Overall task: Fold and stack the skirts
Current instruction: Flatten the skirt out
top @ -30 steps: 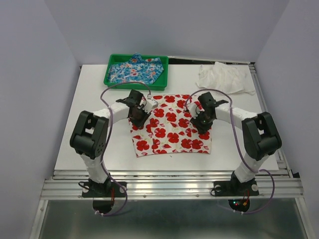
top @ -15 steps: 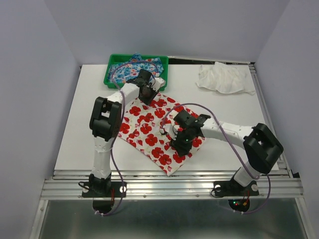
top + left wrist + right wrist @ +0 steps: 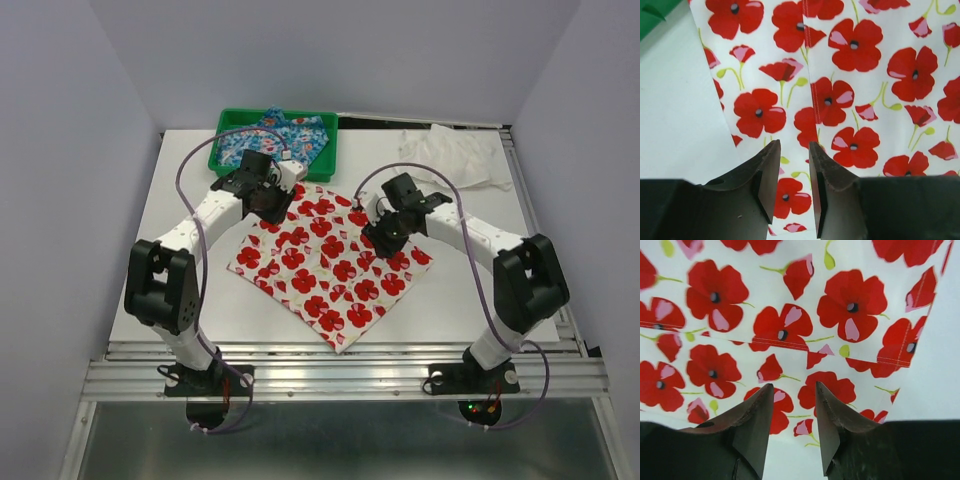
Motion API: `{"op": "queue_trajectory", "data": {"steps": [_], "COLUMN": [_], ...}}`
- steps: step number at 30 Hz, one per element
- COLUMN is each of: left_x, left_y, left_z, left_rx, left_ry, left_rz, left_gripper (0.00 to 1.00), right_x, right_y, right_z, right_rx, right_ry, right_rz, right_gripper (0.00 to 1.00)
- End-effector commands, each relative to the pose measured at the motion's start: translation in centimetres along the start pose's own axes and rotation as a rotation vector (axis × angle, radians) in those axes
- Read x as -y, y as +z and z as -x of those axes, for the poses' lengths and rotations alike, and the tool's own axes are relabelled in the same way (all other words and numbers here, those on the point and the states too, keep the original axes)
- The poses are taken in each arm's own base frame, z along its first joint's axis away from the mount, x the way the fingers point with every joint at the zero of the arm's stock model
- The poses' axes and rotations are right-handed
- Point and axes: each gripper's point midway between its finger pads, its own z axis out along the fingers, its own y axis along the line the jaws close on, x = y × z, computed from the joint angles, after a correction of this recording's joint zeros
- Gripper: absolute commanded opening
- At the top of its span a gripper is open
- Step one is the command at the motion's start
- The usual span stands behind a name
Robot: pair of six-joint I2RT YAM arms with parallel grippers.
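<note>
Closest to the arm bases, the white skirt (image 3: 325, 265) with big red flowers lies flat and spread open on the table (image 3: 180, 200). It is turned diagonally, with one corner pointing at the near edge.

The right gripper (image 3: 383, 238) hangs over the skirt's right part, near its right edge. In the wrist view its fingers (image 3: 752, 425) stand apart, with nothing between them but the printed cloth below.

The left gripper (image 3: 270, 205) sits over the skirt's far left corner, just beside the tray. In its wrist view the fingers (image 3: 767, 175) stand a narrow gap apart and hold nothing. A stitched seam runs up the cloth ahead of them, and the skirt's left edge and bare table show to the left.

Farther back, the green tray (image 3: 215, 155) holds the blue skirt (image 3: 290, 135), which lies rumpled inside it. At the far right of the table lies a crumpled white cloth (image 3: 455, 155), well apart from both skirts.
</note>
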Motion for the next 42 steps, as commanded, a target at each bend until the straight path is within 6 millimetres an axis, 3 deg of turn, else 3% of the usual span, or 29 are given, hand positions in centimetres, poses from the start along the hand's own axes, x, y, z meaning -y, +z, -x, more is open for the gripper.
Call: {"op": "queue_trajectory", "data": {"steps": [1, 7, 12, 16, 20, 21, 25, 29, 33, 36, 39, 42], "left_x": [1.1, 1.1, 1.0, 1.4, 2.9, 3.5, 4.3, 4.3, 4.7, 4.3, 2.2, 0.4], "left_y": [1.3, 4.1, 6.7, 9.7, 11.7, 12.4, 13.9, 16.3, 17.0, 15.4, 11.4, 5.9], "left_z": [-4.6, -7.1, -6.8, -5.3, -4.3, -3.5, -2.0, 0.4, 2.9, 5.2, 7.7, 9.6], "left_rx": [-0.107, -0.205, -0.232, -0.246, -0.275, -0.272, -0.265, -0.242, -0.193, -0.133, -0.043, 0.044], "left_ry": [-0.038, -0.049, -0.063, -0.065, -0.030, -0.012, 0.013, 0.013, 0.023, 0.028, 0.041, 0.067], "left_rz": [-0.019, -0.040, -0.078, -0.120, -0.151, -0.163, -0.174, -0.202, -0.230, -0.224, -0.182, -0.149], "left_gripper": [0.41, 0.40, 0.38, 0.37, 0.36, 0.36, 0.36, 0.36, 0.37, 0.42, 0.48, 0.53], "right_x": [2.5, 2.3, 0.3, -3.8, -8.2, -9.7, -12.1, -13.0, -12.4, -11.2, -10.3, -10.4], "right_y": [1.7, 3.5, 3.2, 3.3, 3.6, 3.7, 4.2, 4.8, 5.3, 4.4, 1.4, -1.3], "right_z": [-0.3, -5.3, -10.1, -13.3, -14.5, -14.4, -13.2, -11.2, -8.8, -6.4, -3.8, -3.6], "right_rx": [-0.050, -0.191, -0.289, -0.376, -0.425, -0.428, -0.403, -0.364, -0.308, -0.248, -0.140, -0.121], "right_ry": [-0.053, -0.078, -0.114, -0.158, -0.200, -0.206, -0.196, -0.184, -0.170, -0.193, -0.241, -0.303], "right_rz": [-0.084, -0.078, -0.016, 0.092, 0.195, 0.229, 0.295, 0.318, 0.280, 0.200, 0.125, 0.119], "right_gripper": [0.43, 0.41, 0.41, 0.40, 0.40, 0.40, 0.40, 0.40, 0.41, 0.45, 0.54, 0.63]}}
